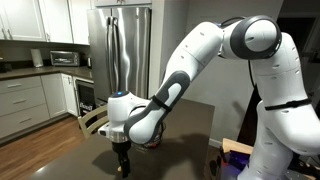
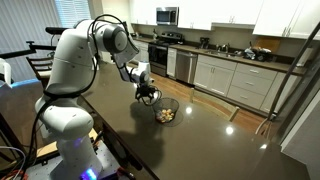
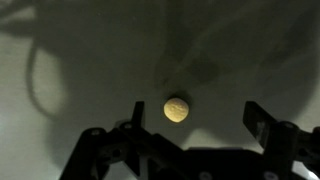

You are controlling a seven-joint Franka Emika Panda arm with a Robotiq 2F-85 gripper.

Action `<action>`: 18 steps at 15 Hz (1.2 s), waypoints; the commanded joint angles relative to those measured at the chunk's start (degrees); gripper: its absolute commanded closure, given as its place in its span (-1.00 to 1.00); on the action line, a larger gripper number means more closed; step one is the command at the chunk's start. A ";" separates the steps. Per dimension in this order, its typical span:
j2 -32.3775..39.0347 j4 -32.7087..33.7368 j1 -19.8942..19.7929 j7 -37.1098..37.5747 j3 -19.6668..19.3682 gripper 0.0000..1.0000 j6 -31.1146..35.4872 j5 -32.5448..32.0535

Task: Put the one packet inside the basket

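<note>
The packet (image 3: 177, 109) shows in the wrist view as a small, round, pale-yellow piece lying on the dark table. My gripper (image 3: 195, 118) is open above it. The packet sits between the two fingers, closer to the left one, and touches neither. In both exterior views the gripper (image 2: 147, 94) (image 1: 122, 150) points down, close over the table. The basket (image 2: 176, 104) is a dark wire-mesh bowl just beside the gripper, holding a mixed heap of packets (image 2: 165, 115). The single packet is just a small pale speck in the first exterior view and hard to make out in the second.
The dark tabletop (image 2: 220, 140) stretches past the basket. A wooden chair (image 1: 92, 120) stands at the table's edge near the gripper. A steel fridge (image 1: 118, 50) and kitchen counters (image 2: 230, 70) are farther back. The robot's white base (image 2: 90, 168) stands at the table's end.
</note>
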 commanded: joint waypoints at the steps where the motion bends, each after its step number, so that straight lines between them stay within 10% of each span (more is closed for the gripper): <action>1: 2.45 0.09 -0.84 1.22 0.30 -0.46 4.33 -2.58; 11: 1.12 4.14 0.44 2.06 -0.37 0.87 0.10 -4.89; 14: -0.10 6.24 1.01 2.83 -0.74 0.96 -4.42 -7.07; 15: -0.18 7.00 1.06 3.00 -0.71 0.39 -6.05 -7.65; 18: 0.20 8.19 0.50 2.47 -0.16 0.31 -9.31 -7.36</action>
